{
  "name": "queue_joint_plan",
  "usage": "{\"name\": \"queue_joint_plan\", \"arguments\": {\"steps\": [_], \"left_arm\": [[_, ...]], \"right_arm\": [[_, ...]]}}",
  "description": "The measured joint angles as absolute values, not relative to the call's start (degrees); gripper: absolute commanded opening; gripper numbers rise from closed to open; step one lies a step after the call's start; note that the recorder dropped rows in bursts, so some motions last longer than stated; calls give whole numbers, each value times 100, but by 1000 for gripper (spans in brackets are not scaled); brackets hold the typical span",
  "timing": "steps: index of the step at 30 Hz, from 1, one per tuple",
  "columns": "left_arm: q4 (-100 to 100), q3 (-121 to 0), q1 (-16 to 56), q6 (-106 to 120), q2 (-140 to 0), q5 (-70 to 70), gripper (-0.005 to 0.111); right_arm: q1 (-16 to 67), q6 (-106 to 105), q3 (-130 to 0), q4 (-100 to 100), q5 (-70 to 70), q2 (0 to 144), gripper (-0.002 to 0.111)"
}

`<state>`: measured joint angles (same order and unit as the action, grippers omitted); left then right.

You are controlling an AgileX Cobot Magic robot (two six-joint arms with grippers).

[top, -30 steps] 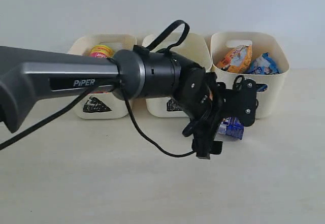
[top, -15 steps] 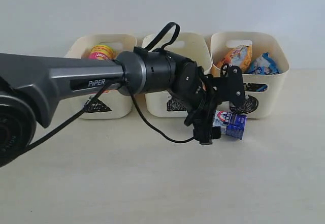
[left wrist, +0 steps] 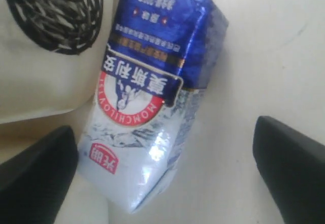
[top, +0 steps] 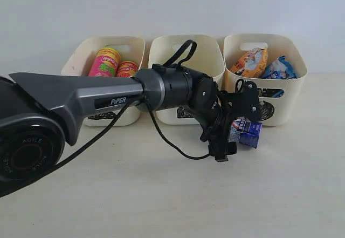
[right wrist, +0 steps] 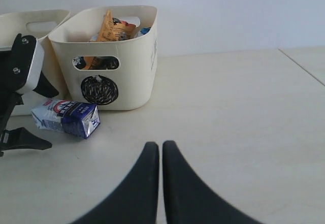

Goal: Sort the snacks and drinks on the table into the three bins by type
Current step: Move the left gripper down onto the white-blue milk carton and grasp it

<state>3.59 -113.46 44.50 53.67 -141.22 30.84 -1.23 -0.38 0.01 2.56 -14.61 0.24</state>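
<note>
L gripper [left wrist: 165, 137] is standing wide open, fingers either side of white-blue carton [left wrist: 152, 97]. Carton is lying on its side on table [left wrist: 264, 56], just beside circle-marked bin [left wrist: 30, 76]. R gripper [right wrist: 161, 147] is sitting shut, empty, showing only in R wrist view. L wrist view is showing carton's red-ringed logo. Ext view is showing chip tubes [top: 108, 62] in far-left bin [top: 102, 38].

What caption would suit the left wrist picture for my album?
Open left tool straddling a white-blue carton lying on the table beside the circle-marked bin.

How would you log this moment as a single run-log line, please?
left gripper: open, over carton lying on table | right gripper: shut, empty | carton: by circle-marked bin, not yet binned
</note>
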Motion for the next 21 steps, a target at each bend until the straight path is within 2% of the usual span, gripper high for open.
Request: {"name": "queue_joint_plan", "arguments": {"steps": [6,13,18,21], "left_arm": [[386,-11510,4450,5367,-14191,3270,81],[386,-11860,4441,5422,-14154,4524,60],[519,-11973,4441,5432,-14096,5028,61],[588,-11973,4441,5340,-14060,5052,68]], "right_arm": [[-123,-38,1,256,-1461,24,0],[-123,-38,1,256,-1461,24,0],[-123,-38,1,256,-1461,24,0],[-123,-38,1,256,-1461,24,0]]}}
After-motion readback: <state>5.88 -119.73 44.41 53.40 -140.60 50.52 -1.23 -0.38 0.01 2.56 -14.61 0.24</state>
